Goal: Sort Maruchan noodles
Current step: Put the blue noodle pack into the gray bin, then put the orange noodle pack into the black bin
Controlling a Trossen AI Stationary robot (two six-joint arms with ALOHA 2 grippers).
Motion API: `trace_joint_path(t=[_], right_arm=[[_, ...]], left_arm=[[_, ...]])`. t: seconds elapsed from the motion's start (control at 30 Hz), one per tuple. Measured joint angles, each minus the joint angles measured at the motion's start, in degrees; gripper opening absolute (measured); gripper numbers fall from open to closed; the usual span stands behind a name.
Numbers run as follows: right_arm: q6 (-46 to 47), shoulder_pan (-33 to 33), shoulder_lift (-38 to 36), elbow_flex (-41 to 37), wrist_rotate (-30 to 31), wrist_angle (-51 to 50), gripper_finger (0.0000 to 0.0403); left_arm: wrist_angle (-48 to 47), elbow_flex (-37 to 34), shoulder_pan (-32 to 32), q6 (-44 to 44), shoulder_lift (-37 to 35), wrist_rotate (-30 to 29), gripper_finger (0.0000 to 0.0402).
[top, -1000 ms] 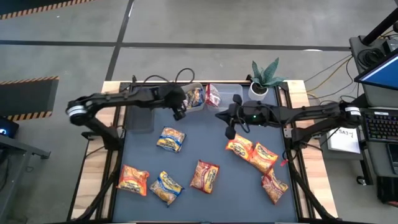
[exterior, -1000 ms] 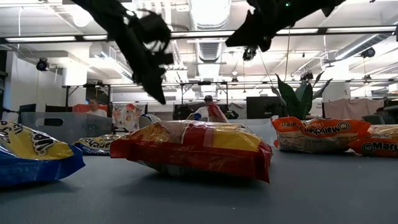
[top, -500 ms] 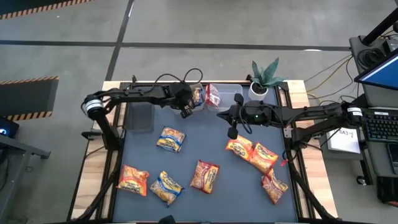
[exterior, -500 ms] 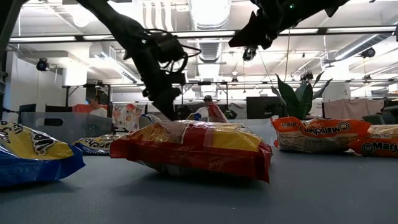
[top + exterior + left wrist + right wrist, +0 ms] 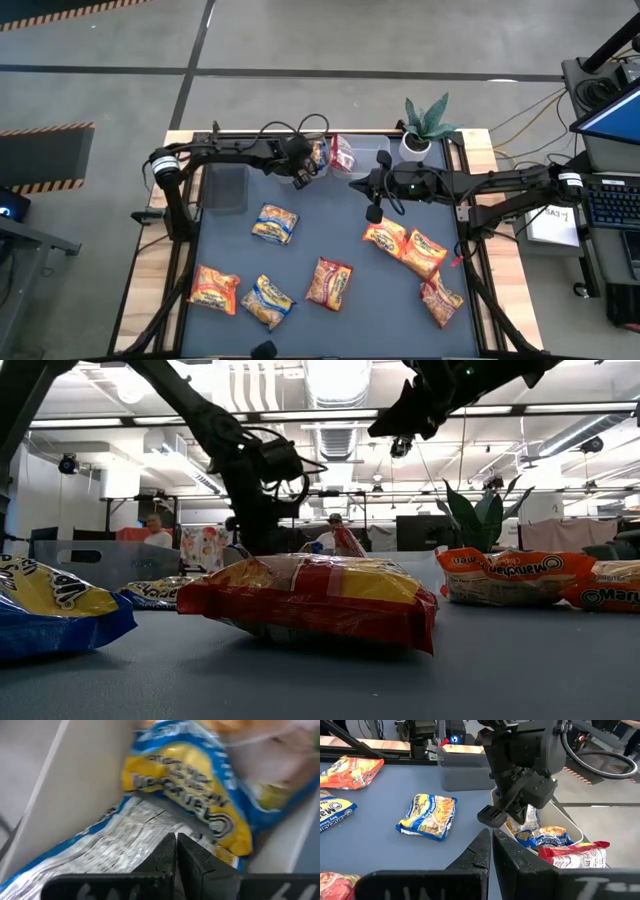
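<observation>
Left gripper (image 5: pixel 298 180): fingers shut, empty, down in a white tub (image 5: pixel 559 820); a yellow-and-blue packet (image 5: pixel 185 800) lies just beneath it (a red one beside). Right gripper (image 5: pixel 372 213): shut, empty, hovering; orange packets (image 5: pixel 405 245) below it on the table (image 5: pixel 320 235).
</observation>
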Motion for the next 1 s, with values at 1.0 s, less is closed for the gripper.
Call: trace_joint_path(t=[1.0], right_arm=[[3.18,-0.76,0.34,0.02,0.1,-0.02,0.0009]], left_arm=[[-5.89,-1.53,-13.86,5.92,-16.39,13.77,0.0]])
